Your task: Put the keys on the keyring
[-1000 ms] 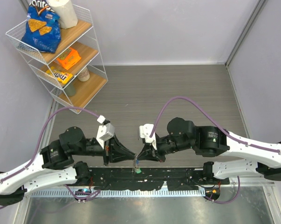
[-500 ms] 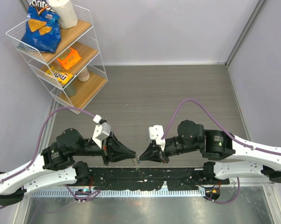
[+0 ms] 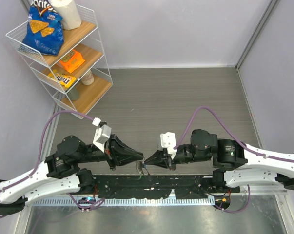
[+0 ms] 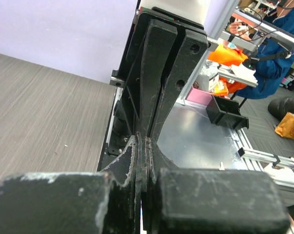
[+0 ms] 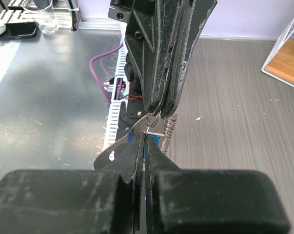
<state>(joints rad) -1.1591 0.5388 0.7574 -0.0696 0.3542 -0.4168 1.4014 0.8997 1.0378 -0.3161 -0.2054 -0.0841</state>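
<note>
One keyring (image 5: pixel 169 127) between left hand (image 3: pixel 142 157), right hand (image 3: pixel 147 161)

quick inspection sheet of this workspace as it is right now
surface: grey wood-grain table, with a black rail and a metal sheet at the near edge
job's things: keyring dangles from the left hand; keys at the right hand, blue and green just showing
clutter: wire shelf rack at far left, holding a chip bag and snack packets
hands: left shut on the keyring, right shut on the keys, tips nearly meeting over the near edge
cables: a purple cable loops over each arm, away from the fingers
surroundings: pale walls; person in blue beyond the rig
</note>
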